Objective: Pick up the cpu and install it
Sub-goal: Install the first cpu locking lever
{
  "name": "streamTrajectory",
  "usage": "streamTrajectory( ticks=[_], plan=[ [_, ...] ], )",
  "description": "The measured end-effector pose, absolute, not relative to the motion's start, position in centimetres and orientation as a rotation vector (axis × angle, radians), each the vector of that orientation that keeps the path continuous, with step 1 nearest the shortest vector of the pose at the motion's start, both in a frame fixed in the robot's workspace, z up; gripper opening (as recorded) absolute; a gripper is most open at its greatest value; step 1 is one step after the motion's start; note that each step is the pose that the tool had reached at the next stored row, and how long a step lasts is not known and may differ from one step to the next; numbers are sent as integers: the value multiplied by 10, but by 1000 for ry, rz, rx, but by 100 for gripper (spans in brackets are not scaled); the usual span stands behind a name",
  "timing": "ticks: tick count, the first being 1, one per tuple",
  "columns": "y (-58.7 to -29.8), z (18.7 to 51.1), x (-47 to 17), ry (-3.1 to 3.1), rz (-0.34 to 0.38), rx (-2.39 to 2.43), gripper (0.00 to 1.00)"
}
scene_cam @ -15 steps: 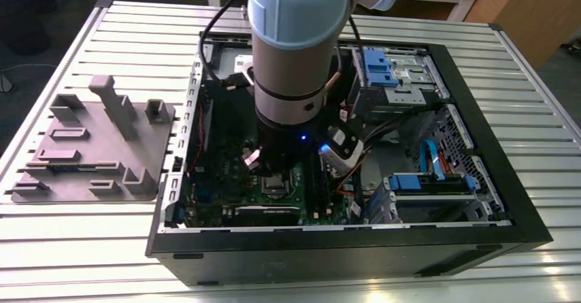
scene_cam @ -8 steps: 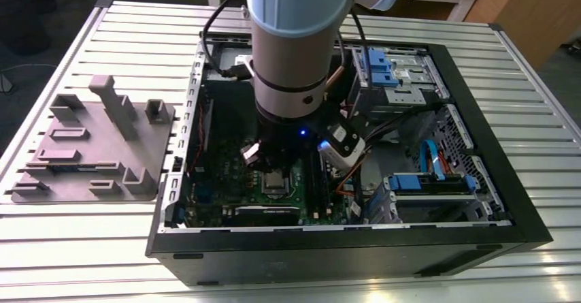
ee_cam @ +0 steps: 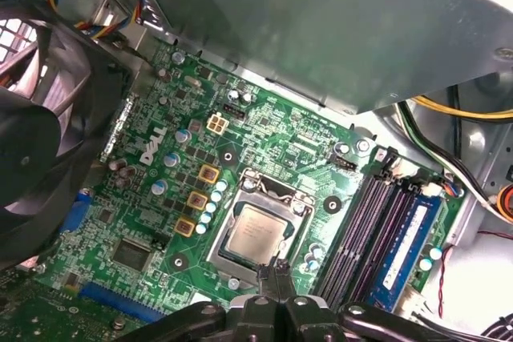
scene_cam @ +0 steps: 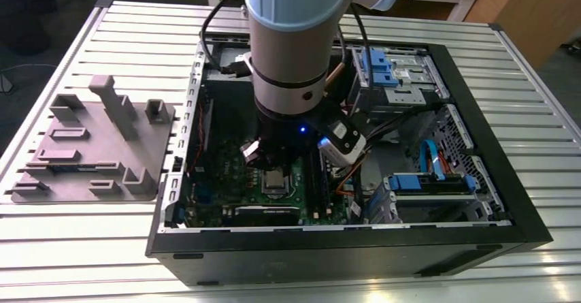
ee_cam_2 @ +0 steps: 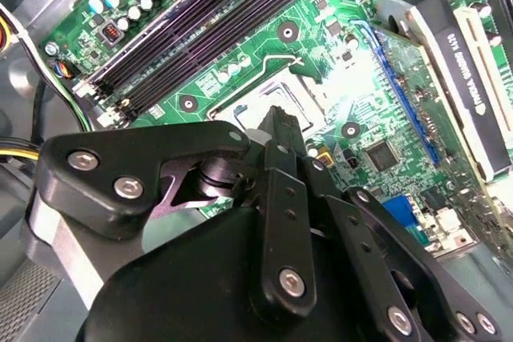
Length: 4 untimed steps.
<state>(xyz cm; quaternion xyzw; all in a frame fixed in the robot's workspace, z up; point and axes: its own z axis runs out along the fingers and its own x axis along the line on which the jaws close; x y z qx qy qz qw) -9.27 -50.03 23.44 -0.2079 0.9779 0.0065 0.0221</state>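
The cpu point(ee_cam: 258, 234), a small square chip with a pale metal top, lies flat inside the silvery socket frame point(ee_cam: 272, 191) of the green board point(ee_cam: 264, 138). In the exterior view the cpu point(scene_cam: 275, 178) shows just below the arm's wrist, inside the open black computer case point(scene_cam: 345, 248). My gripper point(ee_cam: 275, 264) hangs a little above the socket's edge, its black fingers drawn together with nothing between them. In the second wrist view the gripper point(ee_cam_2: 278, 115) points down at the socket frame point(ee_cam_2: 240, 102).
Black memory slots point(ee_cam: 361, 230) run beside the socket. A large fan point(ee_cam: 40, 118) stands on its other side, and a graphics card point(ee_cam_2: 457, 62) lies near. Blue drive bays point(scene_cam: 399, 71) fill the case's far corner. A grey tray point(scene_cam: 91, 146) sits at the exterior view's left.
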Motion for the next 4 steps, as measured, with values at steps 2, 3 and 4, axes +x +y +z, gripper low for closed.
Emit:
streamTrajectory(
  ticks=[2,3,4],
  plan=[
    [-500,234,-93,3029,20,-642,10],
    [-500,234,-93,3029,20,-642,10],
    [-500,234,-93,3029,20,-642,10]
  ],
)
